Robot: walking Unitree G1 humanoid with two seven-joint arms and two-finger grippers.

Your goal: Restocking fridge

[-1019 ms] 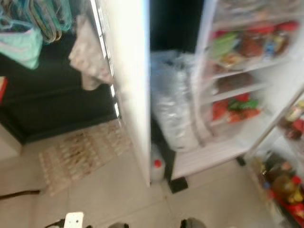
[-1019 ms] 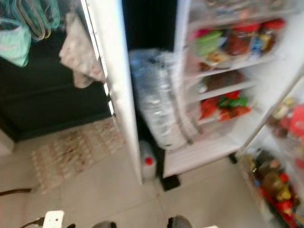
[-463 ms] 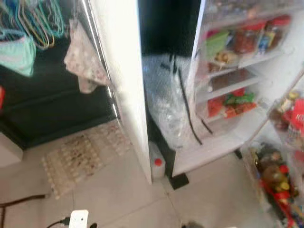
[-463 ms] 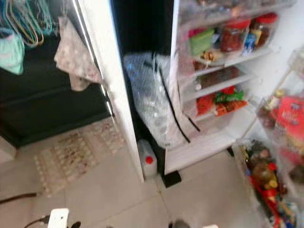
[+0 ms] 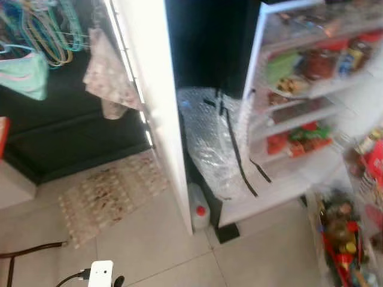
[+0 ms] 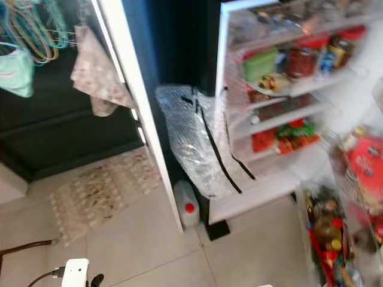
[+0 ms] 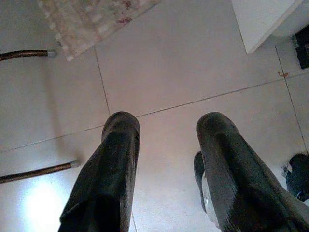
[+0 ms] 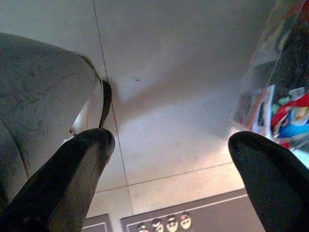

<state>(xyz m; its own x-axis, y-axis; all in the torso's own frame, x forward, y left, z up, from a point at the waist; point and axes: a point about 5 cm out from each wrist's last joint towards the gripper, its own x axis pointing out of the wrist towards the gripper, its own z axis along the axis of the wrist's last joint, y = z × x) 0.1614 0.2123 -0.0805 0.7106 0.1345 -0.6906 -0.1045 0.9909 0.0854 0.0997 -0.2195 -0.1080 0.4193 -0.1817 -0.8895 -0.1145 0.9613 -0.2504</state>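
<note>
An open fridge [image 5: 335,173] is seen in the right half of the head views, its white shelves stocked with jars, a green container and red and green packets; the details are blurred. A door rack [image 6: 335,239] holding bottles and red-capped items is seen at the lower right. Left of the shelves, in the centre of the frame, a bubble-wrap bundle [image 5: 215,143] with a black strap across it is propped in a dark gap, beside a white panel [image 5: 158,107] that runs from the top centre down to the floor. At the foot of that panel a white jug with a red cap [image 5: 199,212] stands on the tiled floor [image 5: 155,251]. A patterned mat [image 5: 111,194] lies at the lower left, with hangers [image 5: 42,30] and a hung cloth [image 5: 108,75] at the upper left. A white wrist camera [image 5: 100,275] sits at the bottom edge.

In the wrist views, the left gripper [image 7: 166,145] is held over bare tiles with its fingers apart, and the right gripper [image 8: 169,145] is likewise spread wide above the floor, nothing being held by either
</note>
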